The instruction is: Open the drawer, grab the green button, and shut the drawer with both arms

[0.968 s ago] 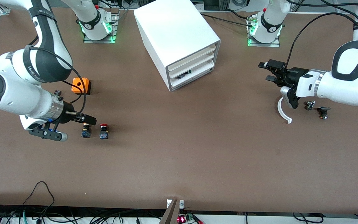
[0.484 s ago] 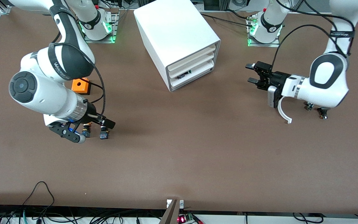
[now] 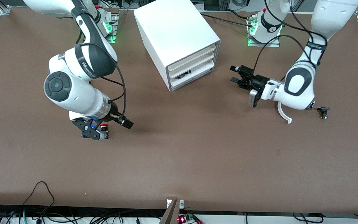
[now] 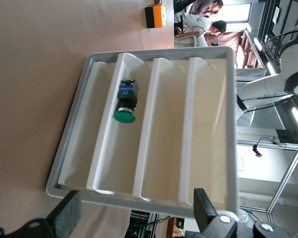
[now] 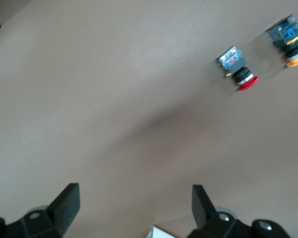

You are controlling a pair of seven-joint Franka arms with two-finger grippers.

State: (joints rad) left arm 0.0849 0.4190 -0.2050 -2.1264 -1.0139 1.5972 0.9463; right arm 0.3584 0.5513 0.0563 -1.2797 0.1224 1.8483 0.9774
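The white cabinet (image 3: 172, 31) stands at the table's middle, near the arms' bases. Its drawer (image 3: 199, 72), the lowermost, is pushed in. Through the cabinet's front I see the green-capped button (image 4: 125, 101) lying on its side in the second level from the bottom; in the front view it is a dark speck (image 3: 185, 74). My left gripper (image 3: 238, 77) hangs open in front of the cabinet, a short way off, nothing between its fingers (image 4: 203, 208). My right gripper (image 3: 125, 123) is open over bare table beside a red-capped button (image 3: 104, 126).
Red-capped (image 5: 240, 70) and yellow-capped (image 5: 288, 42) buttons lie near the right gripper. An orange box (image 4: 155, 15) sits toward the right arm's end. A white curved piece (image 3: 283, 114) and a small black part (image 3: 323, 111) lie by the left arm.
Both arms have swung toward the table's middle. The left gripper has come closer to the cabinet's front. The right gripper has passed over the two buttons.
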